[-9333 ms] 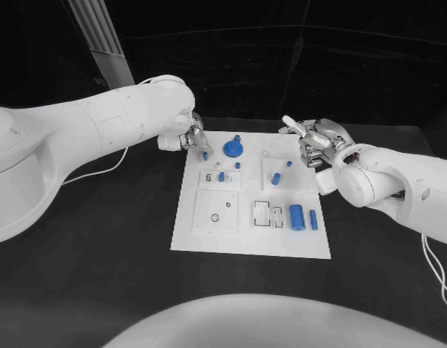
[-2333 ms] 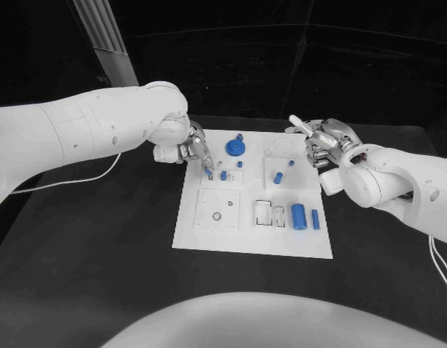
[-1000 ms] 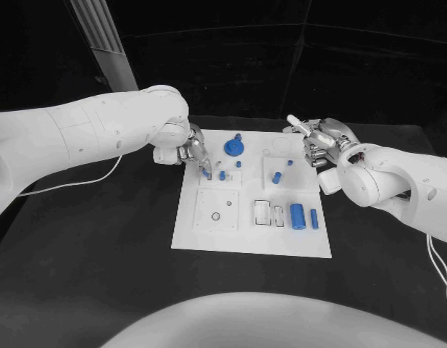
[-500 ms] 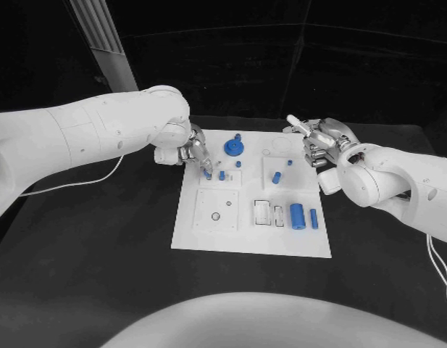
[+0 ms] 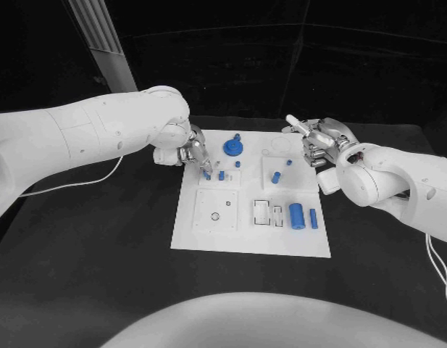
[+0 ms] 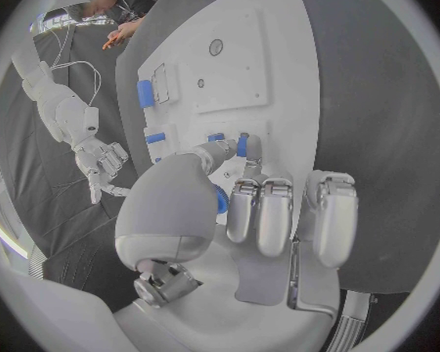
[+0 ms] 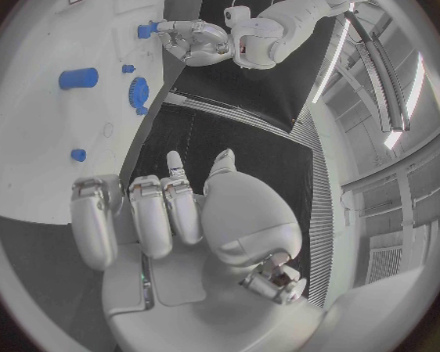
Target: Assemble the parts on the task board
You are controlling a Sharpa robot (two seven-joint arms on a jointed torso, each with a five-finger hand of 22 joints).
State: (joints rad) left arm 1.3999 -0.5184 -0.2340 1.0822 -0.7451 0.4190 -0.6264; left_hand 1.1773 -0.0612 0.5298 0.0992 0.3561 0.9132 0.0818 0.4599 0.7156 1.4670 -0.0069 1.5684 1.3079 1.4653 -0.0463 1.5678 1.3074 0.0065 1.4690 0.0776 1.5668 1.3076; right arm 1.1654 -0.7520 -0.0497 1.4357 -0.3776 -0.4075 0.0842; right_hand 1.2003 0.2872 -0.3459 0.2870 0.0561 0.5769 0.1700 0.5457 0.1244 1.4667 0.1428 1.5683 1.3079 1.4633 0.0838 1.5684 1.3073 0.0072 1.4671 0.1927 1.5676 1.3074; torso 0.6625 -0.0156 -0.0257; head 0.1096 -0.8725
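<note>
Where fingers [image 5: 203, 164] pinch: unlabelled blue part [image 5: 206, 174]

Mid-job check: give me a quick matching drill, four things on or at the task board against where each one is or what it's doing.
Things:
1. left hand
2. right hand
3. blue gear-like disc
4. two blue cylinders

Places or states:
A. lying side by side near the board's near right edge
B. at the board's far right corner, holding nothing
C. pinching a small blue peg over the board's left side
D. far middle of the task board

Pairs: 1-C, 2-B, 3-D, 4-A
</note>
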